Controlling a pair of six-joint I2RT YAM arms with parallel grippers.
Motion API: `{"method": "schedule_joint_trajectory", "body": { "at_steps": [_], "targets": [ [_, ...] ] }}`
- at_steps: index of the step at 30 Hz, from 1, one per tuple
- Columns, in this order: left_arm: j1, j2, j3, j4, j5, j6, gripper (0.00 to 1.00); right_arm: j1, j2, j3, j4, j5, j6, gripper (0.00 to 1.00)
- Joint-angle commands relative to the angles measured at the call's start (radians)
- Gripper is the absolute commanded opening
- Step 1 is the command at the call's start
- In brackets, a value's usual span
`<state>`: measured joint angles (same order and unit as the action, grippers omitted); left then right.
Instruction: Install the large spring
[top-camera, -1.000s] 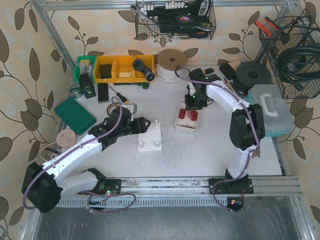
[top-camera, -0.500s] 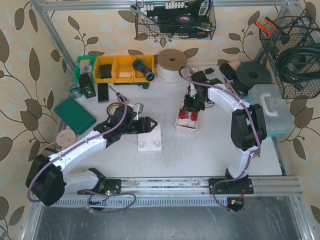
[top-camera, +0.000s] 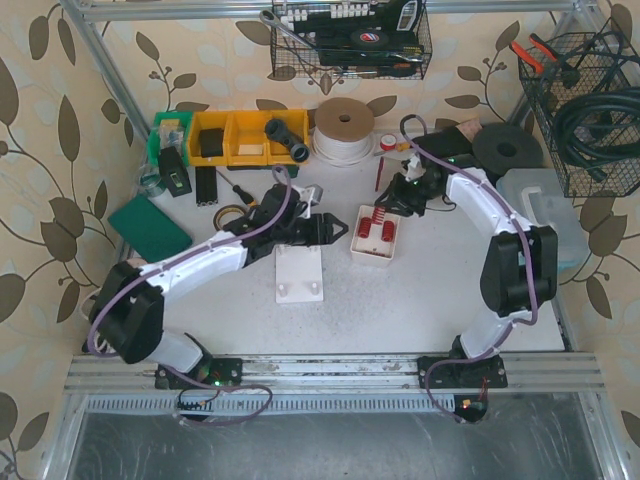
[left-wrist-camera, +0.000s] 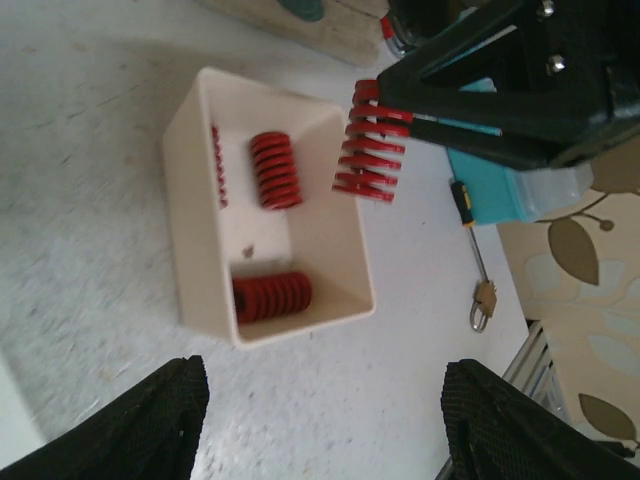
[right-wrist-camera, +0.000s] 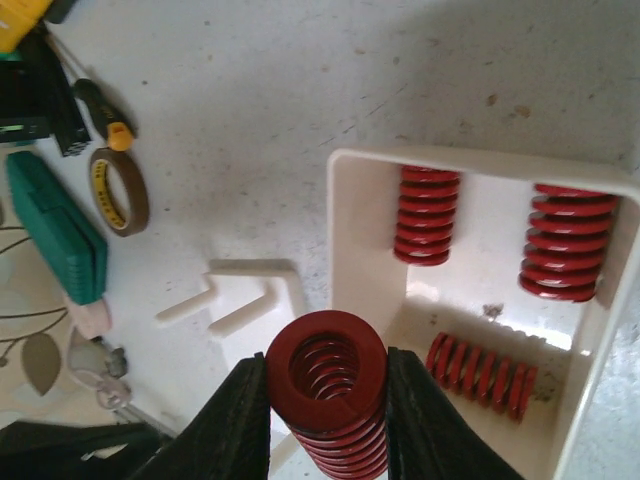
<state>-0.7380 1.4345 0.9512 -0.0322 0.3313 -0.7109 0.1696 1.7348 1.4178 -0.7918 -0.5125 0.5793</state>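
Observation:
My right gripper is shut on a large red spring and holds it end-on above the far edge of the white box. Three more red springs lie in that box: two fat ones and a thinner one. The white base plate with upright pegs lies left of the box; in the top view it sits under my left arm. My left gripper is open and empty, well above the table, left of the box, facing the held spring.
A padlock and a screwdriver lie beyond the box. A tape roll and a green case lie to the left. Yellow bins, a cable spool and a pale blue case line the back and right.
My left gripper has swung right, past the base plate, up to the box. My right gripper has come up out of the box with a large spring in it.

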Motion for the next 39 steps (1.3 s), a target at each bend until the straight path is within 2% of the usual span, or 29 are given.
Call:
{"method": "schedule_joint_trajectory", "body": {
  "at_steps": [1, 7, 16, 28, 39],
  "targets": [
    [-0.016, 0.088, 0.119, 0.053, 0.042, 0.016, 0.68, -0.012, -0.06, -0.025, 0.027, -0.12, 0.065, 0.0],
    [-0.029, 0.191, 0.231, 0.058, 0.082, 0.018, 0.68, -0.035, -0.09, -0.047, 0.079, -0.2, 0.116, 0.0],
    [-0.034, 0.265, 0.273, 0.132, 0.138, -0.035, 0.66, -0.041, -0.099, -0.05, 0.118, -0.263, 0.129, 0.0],
    [-0.034, 0.313, 0.33, 0.141, 0.153, -0.051, 0.63, -0.04, -0.098, -0.051, 0.138, -0.33, 0.126, 0.0],
    [-0.034, 0.336, 0.359, 0.129, 0.17, -0.046, 0.56, -0.039, -0.097, -0.048, 0.141, -0.36, 0.12, 0.0]
  ]
}}
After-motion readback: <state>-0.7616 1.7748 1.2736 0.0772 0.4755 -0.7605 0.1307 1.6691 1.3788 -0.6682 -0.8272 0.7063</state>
